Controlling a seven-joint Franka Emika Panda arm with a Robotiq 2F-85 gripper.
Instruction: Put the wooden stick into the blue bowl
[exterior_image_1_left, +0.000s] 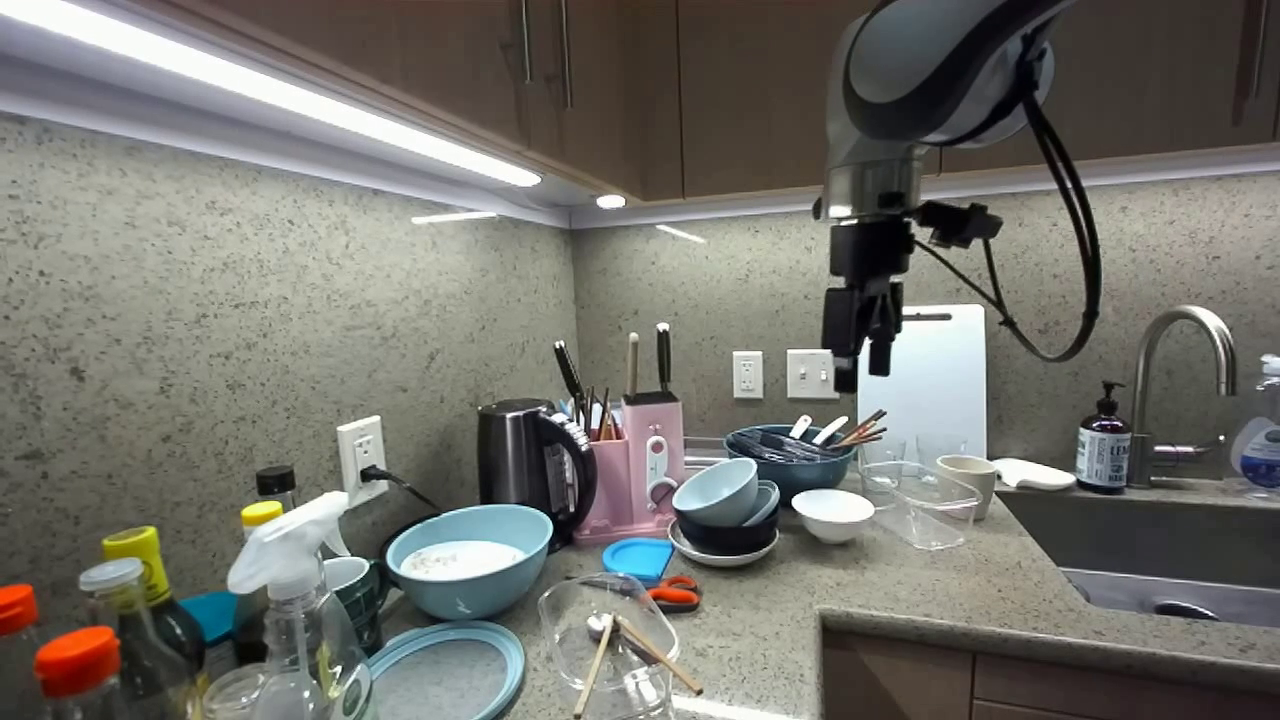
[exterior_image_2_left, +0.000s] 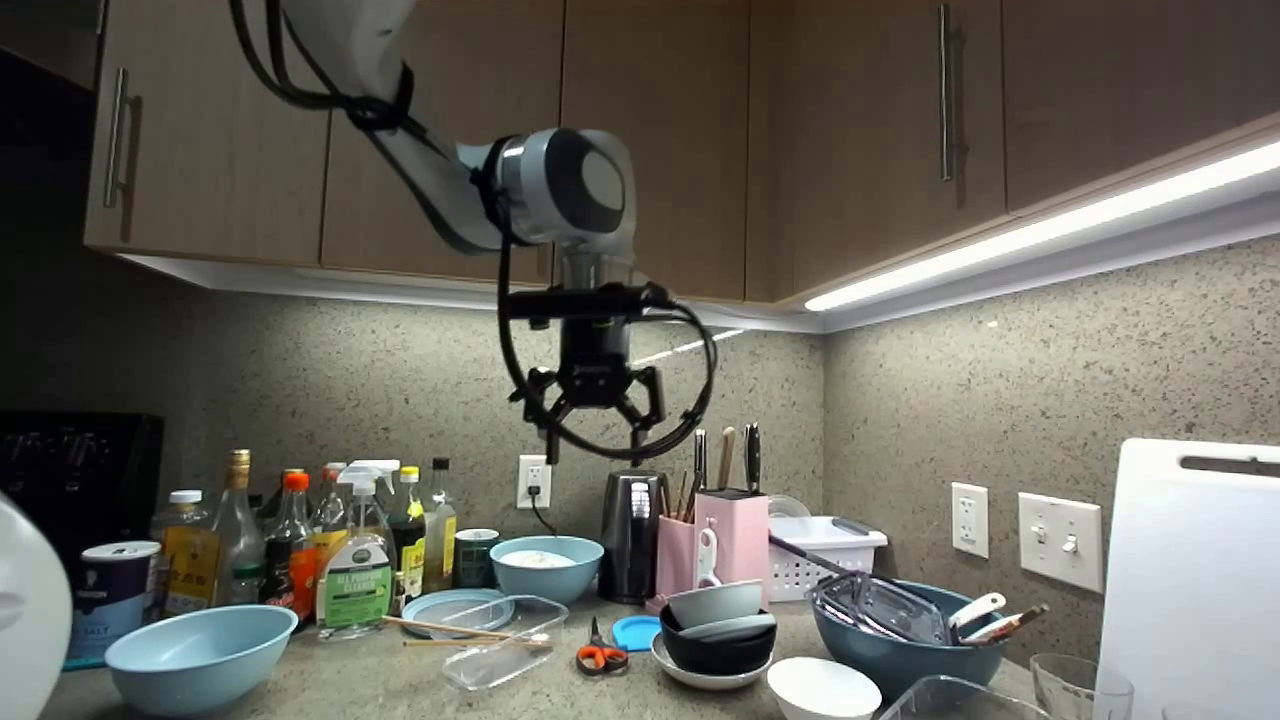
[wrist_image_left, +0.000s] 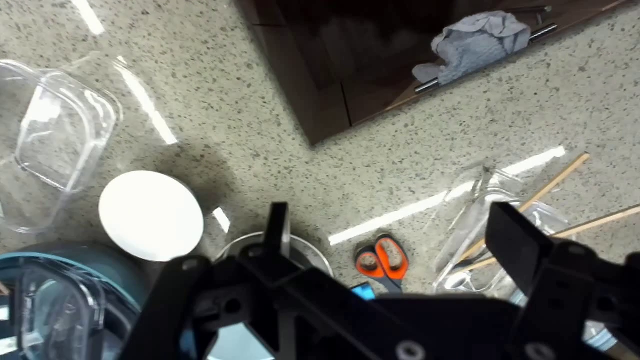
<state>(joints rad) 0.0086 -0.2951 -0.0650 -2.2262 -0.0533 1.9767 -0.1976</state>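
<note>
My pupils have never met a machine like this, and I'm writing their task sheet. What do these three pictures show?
The machine is a robot arm reaching down over a kitchen counter. Two pictures look on from outside the robot; the third looks down from its wrist, so its two black fingers show large in front. On the counter, wooden sticks lie in a clear plastic tray, poking out over its edge, near orange-handled scissors. A light-blue bowl with something white inside stands beside a kettle. The fingers are spread in the air with nothing between them, so nothing is held.
</note>
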